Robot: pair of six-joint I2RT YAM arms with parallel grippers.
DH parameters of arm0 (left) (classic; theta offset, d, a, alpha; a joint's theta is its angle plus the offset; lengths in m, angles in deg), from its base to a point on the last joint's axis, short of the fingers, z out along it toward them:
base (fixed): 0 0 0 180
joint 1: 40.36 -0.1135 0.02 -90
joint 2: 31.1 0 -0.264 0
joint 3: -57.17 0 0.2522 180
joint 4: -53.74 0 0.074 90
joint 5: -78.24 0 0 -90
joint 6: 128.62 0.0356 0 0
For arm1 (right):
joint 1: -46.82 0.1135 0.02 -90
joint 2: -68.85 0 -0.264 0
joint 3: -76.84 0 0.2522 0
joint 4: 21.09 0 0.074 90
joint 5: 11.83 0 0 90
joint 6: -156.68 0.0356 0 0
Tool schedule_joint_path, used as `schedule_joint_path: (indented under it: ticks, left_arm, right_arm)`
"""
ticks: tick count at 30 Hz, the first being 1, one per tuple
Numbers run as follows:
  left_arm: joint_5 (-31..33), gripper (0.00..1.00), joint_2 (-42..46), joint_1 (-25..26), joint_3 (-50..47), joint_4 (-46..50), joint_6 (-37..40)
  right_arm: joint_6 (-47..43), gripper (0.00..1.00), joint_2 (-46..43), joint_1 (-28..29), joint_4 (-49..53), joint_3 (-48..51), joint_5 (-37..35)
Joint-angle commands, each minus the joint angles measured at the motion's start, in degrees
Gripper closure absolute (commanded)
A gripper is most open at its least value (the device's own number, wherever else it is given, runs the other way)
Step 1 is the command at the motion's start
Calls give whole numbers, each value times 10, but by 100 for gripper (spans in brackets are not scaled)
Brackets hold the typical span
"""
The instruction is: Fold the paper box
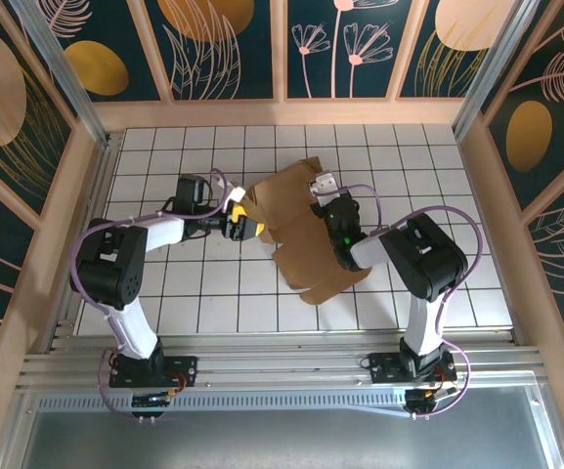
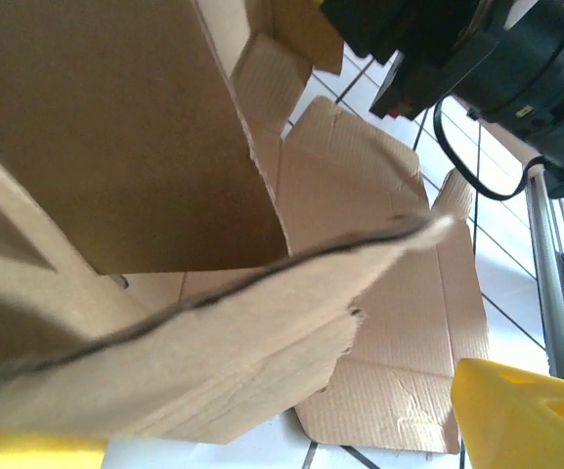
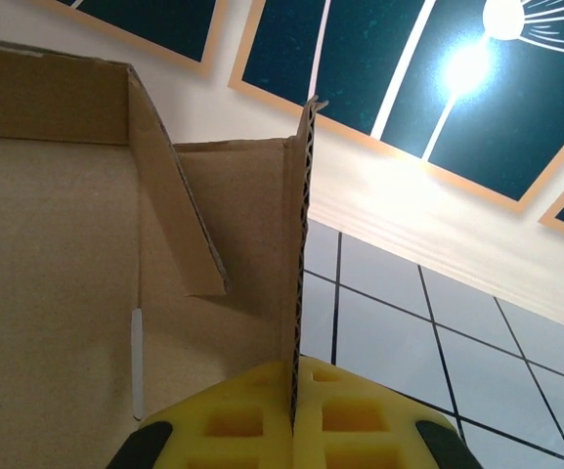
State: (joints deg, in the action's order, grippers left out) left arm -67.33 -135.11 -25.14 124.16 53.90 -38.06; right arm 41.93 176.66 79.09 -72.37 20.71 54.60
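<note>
The paper box (image 1: 286,205) is lying in the middle of the white tiled table (image 1: 179,298), between the two arms. It is a brown cardboard sheet with many flaps, and it is not lying all flat. Some flaps are standing up while the near part is resting on the tiles.

The right gripper (image 3: 294,401) is reaching over the sheet from the right side. Its yellow pads (image 3: 345,415) are pressing together on the thin edge of one flap that is standing straight up. So this pincer is pinching the cardboard tight. In the right wrist view, a side wall of the box is rising on the left, and a smaller flap is leaning inward beside it.

The left gripper (image 1: 242,221) is sitting at the left edge of the sheet. Its yellow fingers (image 2: 516,410) are standing wide apart — this pincer is gaping, not squeezing. A long flap is passing between the two fingers in the left wrist view. I cannot tell if the flap is touching them. Behind that flap, more cardboard is lying flat on the tiles — creases are showing on it.
</note>
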Motion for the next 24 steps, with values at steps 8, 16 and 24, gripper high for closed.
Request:
schedule_joint_path:
  ticks: [8,16,24]
  left_arm:
    - [162,37,-35,52,19,-149,-160]
    - [315,40,-81,93,89,-95,-196]
    - [506,54,-112,101,170,17,-214]
  right_arm:
    - [25,100,-10,12,2,-6,-10]
    - [36,100,-22,27,1,5,-17]
    - [57,100,-58,52,13,25,-24]
